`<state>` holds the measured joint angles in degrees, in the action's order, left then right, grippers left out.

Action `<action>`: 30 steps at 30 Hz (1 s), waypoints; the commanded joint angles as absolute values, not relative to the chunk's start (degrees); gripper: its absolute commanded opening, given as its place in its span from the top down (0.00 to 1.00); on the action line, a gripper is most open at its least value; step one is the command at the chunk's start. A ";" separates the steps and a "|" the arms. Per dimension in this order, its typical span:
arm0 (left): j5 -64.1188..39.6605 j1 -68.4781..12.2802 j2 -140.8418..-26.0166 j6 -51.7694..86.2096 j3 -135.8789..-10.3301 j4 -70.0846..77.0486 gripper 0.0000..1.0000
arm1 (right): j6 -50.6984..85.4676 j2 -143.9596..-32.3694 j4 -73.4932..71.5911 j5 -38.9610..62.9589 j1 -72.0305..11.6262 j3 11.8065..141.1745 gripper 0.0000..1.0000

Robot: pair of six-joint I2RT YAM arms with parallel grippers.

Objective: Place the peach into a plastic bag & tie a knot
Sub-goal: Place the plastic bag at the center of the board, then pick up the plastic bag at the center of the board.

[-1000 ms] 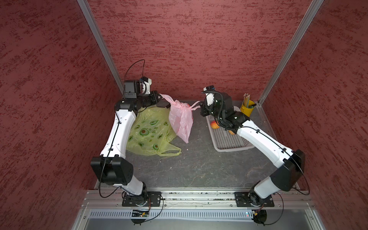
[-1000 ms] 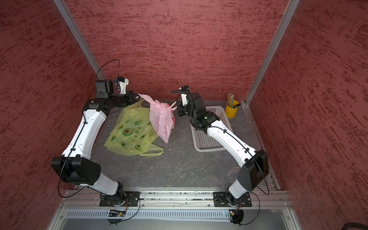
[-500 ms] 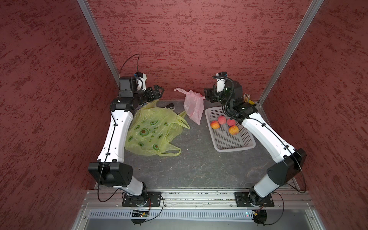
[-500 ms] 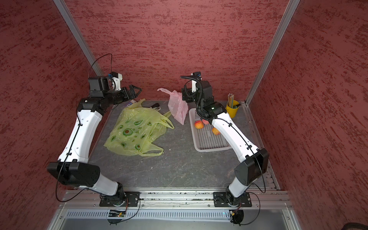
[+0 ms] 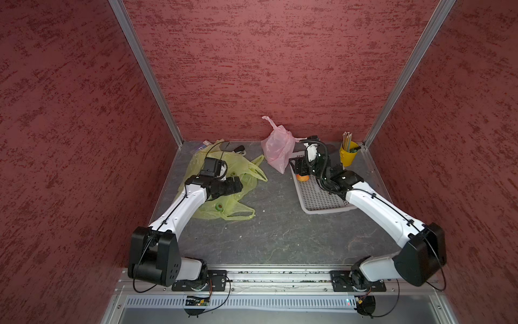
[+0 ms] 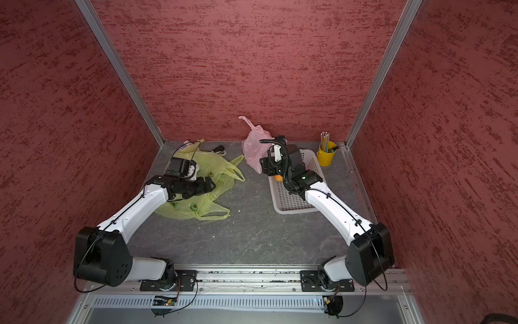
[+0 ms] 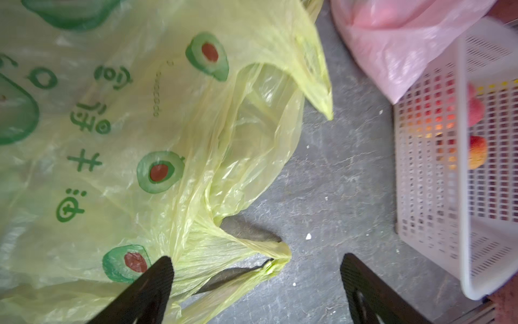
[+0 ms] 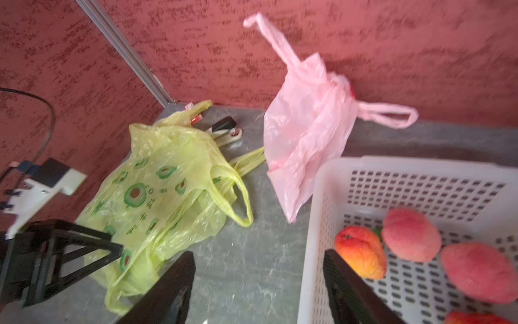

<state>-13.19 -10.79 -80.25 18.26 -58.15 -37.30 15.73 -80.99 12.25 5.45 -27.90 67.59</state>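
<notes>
Light was soft and even, shadows faint. Both wrist views were smeared with blur, worst on the white basket (image 7: 420,196); top views stayed sharp.

The left arm (image 5: 183,207) and right arm (image 5: 378,209) are wearing white shells (image 6: 134,210) between bulky black joint housings (image 5: 152,259); black cables (image 5: 326,160) are running along them, and black textured fingers (image 7: 145,289) are tapering.

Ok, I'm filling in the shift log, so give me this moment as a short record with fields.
left gripper: open, empty, over yellow bag
right gripper: open, empty, over basket edge
pink bag: top gathered, leaning at back wall, beside basket
yellow bag: lying flat
peaches: loose in basket
yellow cup: holds pencils
</notes>
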 commanded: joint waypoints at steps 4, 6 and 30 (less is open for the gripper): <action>-6.05 -12.09 -85.27 17.63 -59.28 -33.36 0.06 | 20.02 -77.81 6.30 11.30 -27.69 61.13 0.32; -4.61 -11.88 -86.39 17.16 -59.68 -32.89 0.07 | 20.35 -76.87 5.52 11.47 -27.69 59.11 0.33; 1.51 -10.06 -104.13 10.92 -69.51 -33.56 0.30 | 20.74 -73.96 6.04 11.34 -27.51 53.92 0.34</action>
